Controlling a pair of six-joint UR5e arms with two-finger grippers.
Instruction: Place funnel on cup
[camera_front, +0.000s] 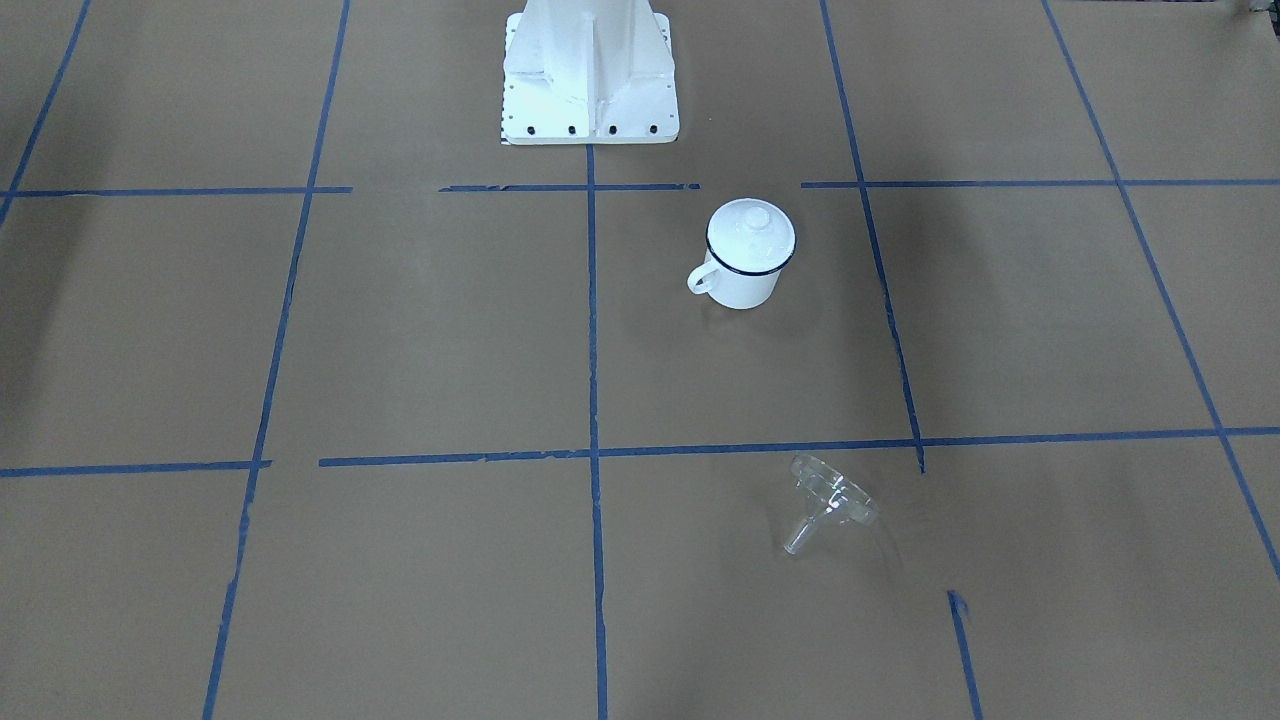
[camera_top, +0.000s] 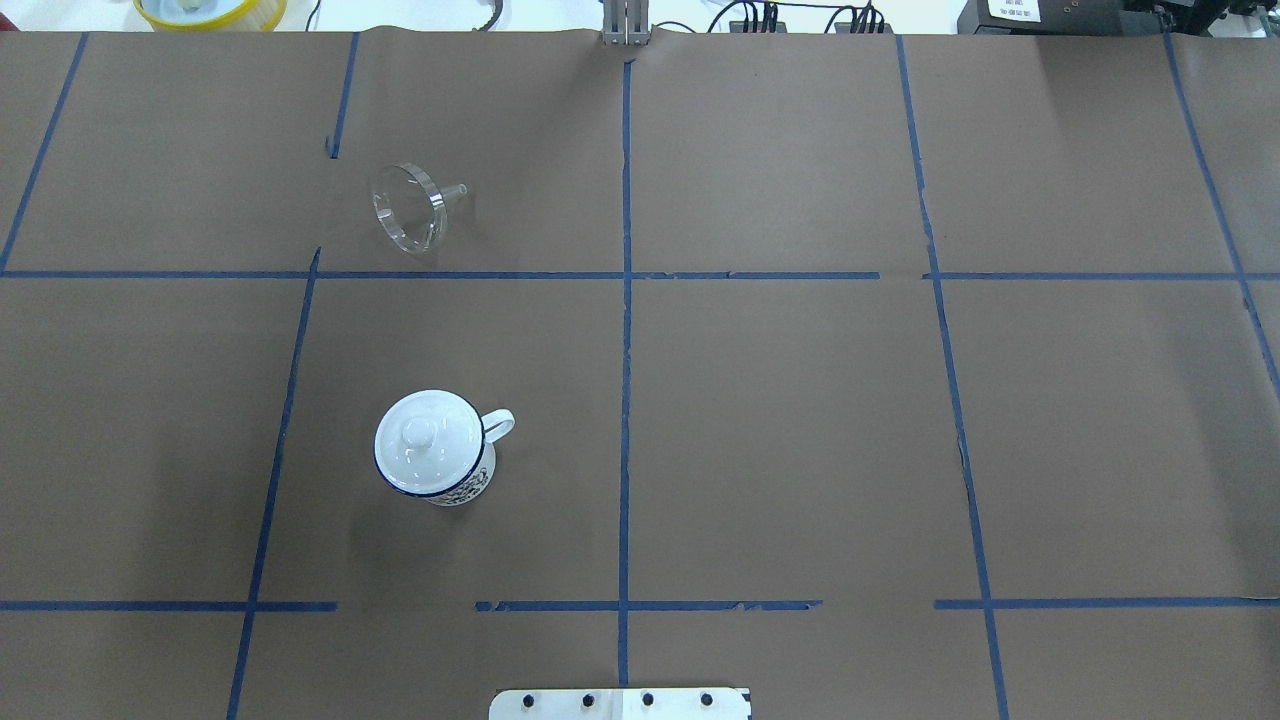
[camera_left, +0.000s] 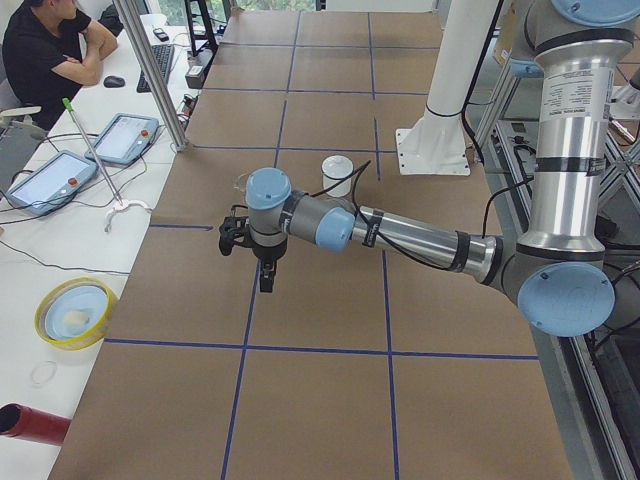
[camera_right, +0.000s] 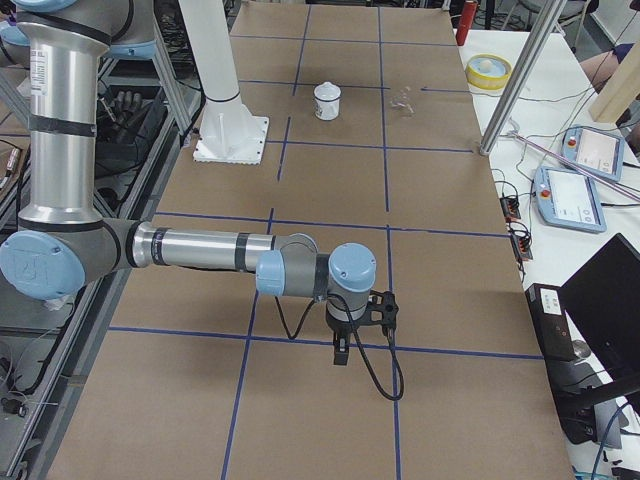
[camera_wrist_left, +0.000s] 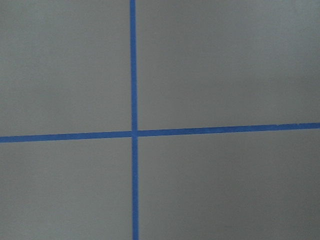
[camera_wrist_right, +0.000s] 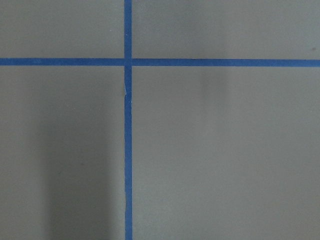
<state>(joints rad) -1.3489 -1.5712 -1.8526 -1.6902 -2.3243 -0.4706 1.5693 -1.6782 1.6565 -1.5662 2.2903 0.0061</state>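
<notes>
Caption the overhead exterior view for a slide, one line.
Clear funnel lies on its side, apart from the lidded white enamel mug, on a blue-taped table.

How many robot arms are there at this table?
2. The left arm stretches out over one end of the table; the right arm stretches out over the opposite end. None seems hidden.

The clear funnel (camera_front: 830, 503) lies tipped on its side. The white, blue-rimmed cup (camera_front: 745, 287) stands upright, well apart from it, with a white knobbed lid (camera_front: 751, 235) on top.
</notes>
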